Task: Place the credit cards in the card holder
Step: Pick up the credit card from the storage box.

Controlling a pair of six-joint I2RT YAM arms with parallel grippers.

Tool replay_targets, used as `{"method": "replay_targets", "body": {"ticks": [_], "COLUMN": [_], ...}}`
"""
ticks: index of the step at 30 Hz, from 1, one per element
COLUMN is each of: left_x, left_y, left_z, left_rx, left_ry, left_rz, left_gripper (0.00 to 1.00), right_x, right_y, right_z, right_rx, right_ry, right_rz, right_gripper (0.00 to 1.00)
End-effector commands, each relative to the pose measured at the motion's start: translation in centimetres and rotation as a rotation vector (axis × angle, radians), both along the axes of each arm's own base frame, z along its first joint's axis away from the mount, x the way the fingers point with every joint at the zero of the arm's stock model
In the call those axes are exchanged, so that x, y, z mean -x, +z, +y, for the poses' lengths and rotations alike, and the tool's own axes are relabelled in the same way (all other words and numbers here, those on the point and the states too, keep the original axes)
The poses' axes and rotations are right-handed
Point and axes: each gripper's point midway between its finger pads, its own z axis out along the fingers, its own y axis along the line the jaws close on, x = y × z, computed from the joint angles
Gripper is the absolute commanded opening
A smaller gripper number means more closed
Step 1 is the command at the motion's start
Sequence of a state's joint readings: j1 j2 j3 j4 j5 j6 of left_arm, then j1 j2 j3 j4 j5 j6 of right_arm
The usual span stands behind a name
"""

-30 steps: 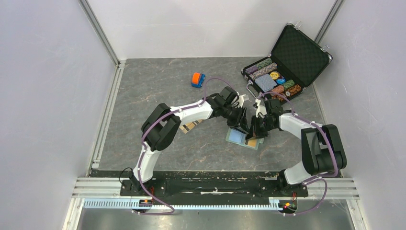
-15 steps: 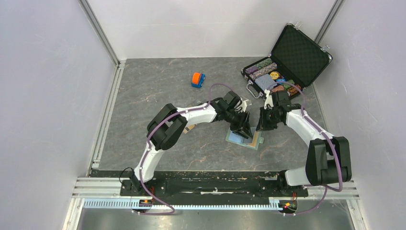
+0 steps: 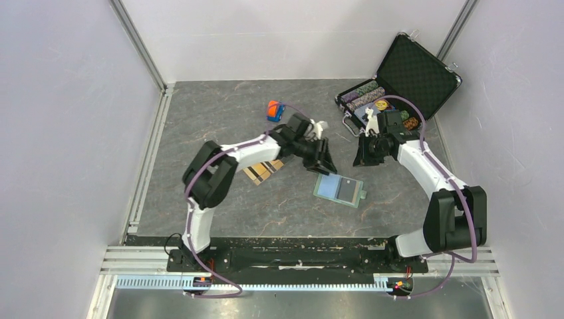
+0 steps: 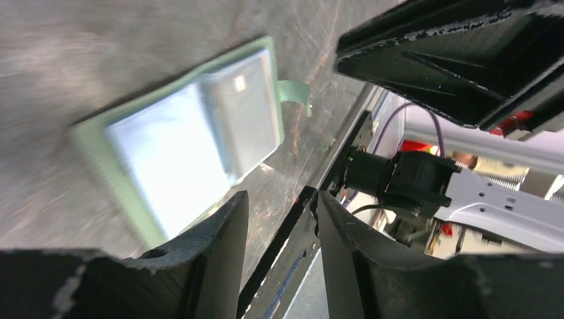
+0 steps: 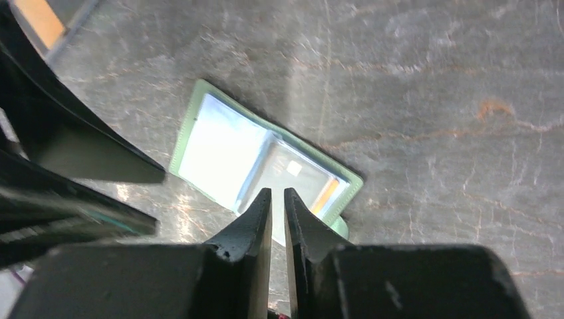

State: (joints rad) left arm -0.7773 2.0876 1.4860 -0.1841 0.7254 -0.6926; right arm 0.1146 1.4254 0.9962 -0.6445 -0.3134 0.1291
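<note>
We see a grey marbled table [image 3: 219,126]. On it the opened card holder [image 3: 340,190] lies flat, on the near side of the left end effector [image 3: 325,161] and the right end effector [image 3: 363,157]. Loose credit cards [image 3: 259,173] lie left of the left one. A toy car [image 3: 274,110] and an open chip case [image 3: 399,86] sit beyond the 2.

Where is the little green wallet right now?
In the top view, the wallet lies open on the table, just nearer the robot than the left claw and right claw.

Your right gripper [image 5: 277,194] hangs over the open card holder [image 5: 219,149], fingers barely parted and empty; a credit card [image 5: 299,174] sits in the holder's pocket nearest the gripper.
</note>
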Motion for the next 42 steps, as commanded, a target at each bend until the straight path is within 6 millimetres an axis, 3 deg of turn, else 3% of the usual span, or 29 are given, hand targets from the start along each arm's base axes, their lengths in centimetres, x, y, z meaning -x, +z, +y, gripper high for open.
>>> {"method": "replay_targets", "body": {"ticks": [1, 6, 10, 18, 24, 28, 31, 37, 42], "left_x": [-4.7, -7.5, -8.6, -7.7, -5.6, -4.2, -3.6, -3.4, -3.7], "left_y": [5.5, 7.3, 7.2, 5.0, 3.4, 1.9, 0.6, -1.7, -3.0], "left_z": [4.4, 10.9, 15.8, 24.5, 30.1, 31.7, 31.5, 30.8, 30.4], "left_rx": [0.100, 0.106, 0.053, -0.236, -0.503, -0.599, -0.605, -0.608, -0.609], "left_ry": [0.175, 0.341, 0.446, 0.634, 0.765, 0.770, 0.751, 0.712, 0.692], "left_rz": [-0.096, -0.125, -0.128, -0.117, -0.100, -0.071, -0.032, 0.027, 0.052], "left_gripper": [0.50, 0.56, 0.57, 0.58, 0.60, 0.60, 0.60, 0.54, 0.49], "right_x": [-2.7, -4.6, -5.6, -6.9, -6.8, -5.7, -4.7, -4.7, -4.5], "right_y": [3.0, 4.7, 5.9, 7.3, 5.6, 2.3, -0.4, -3.5, -5.8], "right_z": [1.9, 6.3, 11.1, 21.6, 28.8, 31.2, 32.1, 32.0, 30.7], "right_rx": [-0.021, -0.070, -0.136, -0.294, -0.387, -0.408, -0.417, -0.359, -0.262], "right_ry": [0.061, 0.154, 0.256, 0.462, 0.591, 0.623, 0.632, 0.611, 0.599], "right_rz": [-0.083, -0.117, -0.136, -0.133, -0.067, 0.007, 0.070, 0.097, 0.122], "right_gripper": [0.17, 0.27, 0.37, 0.46, 0.49, 0.49, 0.48, 0.47, 0.47]}}
